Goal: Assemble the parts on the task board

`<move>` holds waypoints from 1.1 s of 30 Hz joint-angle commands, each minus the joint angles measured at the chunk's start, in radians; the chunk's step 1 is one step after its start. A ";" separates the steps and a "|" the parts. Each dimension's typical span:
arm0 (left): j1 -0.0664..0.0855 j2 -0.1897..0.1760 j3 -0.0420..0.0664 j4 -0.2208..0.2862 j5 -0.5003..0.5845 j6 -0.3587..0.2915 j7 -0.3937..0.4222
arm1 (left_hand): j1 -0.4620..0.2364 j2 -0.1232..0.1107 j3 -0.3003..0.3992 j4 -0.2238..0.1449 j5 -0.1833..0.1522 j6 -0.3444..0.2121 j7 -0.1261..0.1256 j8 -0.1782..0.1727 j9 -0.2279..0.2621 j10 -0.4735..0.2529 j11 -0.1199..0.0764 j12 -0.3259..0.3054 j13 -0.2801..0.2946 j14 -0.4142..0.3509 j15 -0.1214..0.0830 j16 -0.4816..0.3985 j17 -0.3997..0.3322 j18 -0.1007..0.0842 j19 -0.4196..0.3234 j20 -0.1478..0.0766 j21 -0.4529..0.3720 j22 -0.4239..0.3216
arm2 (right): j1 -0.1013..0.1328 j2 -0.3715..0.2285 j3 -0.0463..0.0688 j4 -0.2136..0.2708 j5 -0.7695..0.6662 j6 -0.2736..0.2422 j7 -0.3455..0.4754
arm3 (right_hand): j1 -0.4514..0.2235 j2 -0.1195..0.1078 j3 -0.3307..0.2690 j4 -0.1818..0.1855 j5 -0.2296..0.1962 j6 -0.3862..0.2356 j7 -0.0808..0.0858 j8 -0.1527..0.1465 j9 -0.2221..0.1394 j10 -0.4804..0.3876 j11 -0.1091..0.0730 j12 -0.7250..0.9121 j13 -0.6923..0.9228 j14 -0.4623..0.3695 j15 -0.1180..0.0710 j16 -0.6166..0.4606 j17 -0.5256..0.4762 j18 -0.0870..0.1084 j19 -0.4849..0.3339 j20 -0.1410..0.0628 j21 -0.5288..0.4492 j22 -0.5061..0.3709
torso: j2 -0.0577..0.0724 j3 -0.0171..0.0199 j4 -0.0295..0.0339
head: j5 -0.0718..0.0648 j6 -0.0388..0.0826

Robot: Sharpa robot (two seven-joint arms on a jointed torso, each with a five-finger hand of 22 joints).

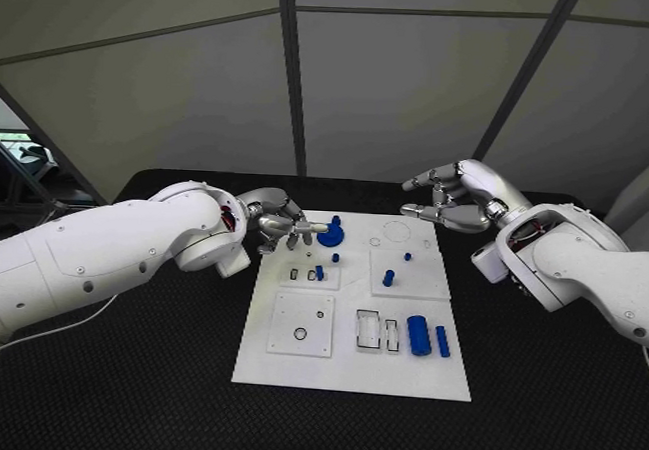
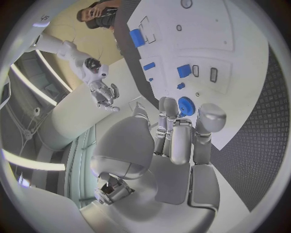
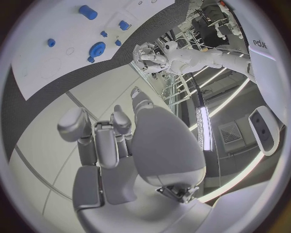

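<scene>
My left hand (image 1: 278, 223) hovers at the white board's (image 1: 350, 371) far left corner, fingers spread, empty, just beside the blue gear (image 1: 331, 235). My right hand (image 1: 456, 198) hangs loosely curled, empty, over the far right corner.

Even light, soft shadows (wrist edges bend)

Both arms (image 1: 100, 250) are glossy white, built of rounded shell segments with dark seams between them. A red ring shows inside the left wrist joint (image 1: 233, 219). A thin white cable (image 1: 39, 331) trails beneath the left forearm. The left hand (image 1: 279, 221) and right hand (image 1: 449, 197) are silver metal with dark joint gaps, their fingertips seemingly pale-padded.
</scene>
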 commanded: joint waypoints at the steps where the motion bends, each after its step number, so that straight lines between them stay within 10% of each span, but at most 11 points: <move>1: 0.011 0.029 -0.013 -0.017 -0.168 0.073 -0.164 | -0.010 -0.005 -0.010 0.002 0.007 -0.013 -0.003 0.021 0.015 0.023 -0.003 0.039 0.041 0.049 -0.007 0.023 0.125 0.020 0.018 -0.002 0.028 0.042 | 0.004 -0.007 0.001 -0.005 0.051 0.038 -0.007 | 0.004 0.006 -0.005 -0.004 0.019 0.009 -0.002 0.005 -0.002 -0.008 0.000 -0.007 -0.004 0.044 -0.004 -0.008 0.038 0.017 -0.007 -0.001 -0.009 -0.005 | -0.011 0.0045 0.0020 | 0.002 -0.007; 10: 0.036 0.106 -0.059 -0.068 -0.193 0.093 -0.237 | -0.061 0.007 -0.040 0.002 -0.040 -0.016 -0.011 0.053 0.040 0.070 -0.010 0.106 0.118 0.078 -0.014 0.074 0.188 0.004 0.064 -0.009 0.091 0.141 | 0.005 -0.006 0.001 -0.026 0.045 0.053 -0.022 | 0.005 0.008 -0.006 -0.005 0.028 0.010 -0.002 0.007 -0.002 -0.012 -0.001 -0.014 -0.013 0.042 -0.005 -0.015 0.029 0.020 -0.011 -0.002 -0.018 -0.019 | -0.009 0.0056 0.0035 | 0.002 -0.009; 33: 0.041 0.176 -0.075 -0.121 -0.196 0.182 -0.247 | -0.057 0.012 -0.042 -0.001 -0.031 -0.022 -0.011 0.058 0.047 0.065 -0.010 0.107 0.119 0.075 -0.014 0.071 0.184 0.005 0.059 -0.010 0.091 0.141 | 0.005 0.014 0.001 -0.044 0.024 0.063 -0.042 | 0.006 0.008 -0.010 -0.002 0.060 0.012 -0.004 0.012 -0.004 -0.014 -0.003 -0.022 -0.021 0.042 -0.007 -0.023 0.023 0.021 -0.013 -0.005 -0.031 -0.035 | -0.004 0.0031 0.0013 | 0.005 -0.022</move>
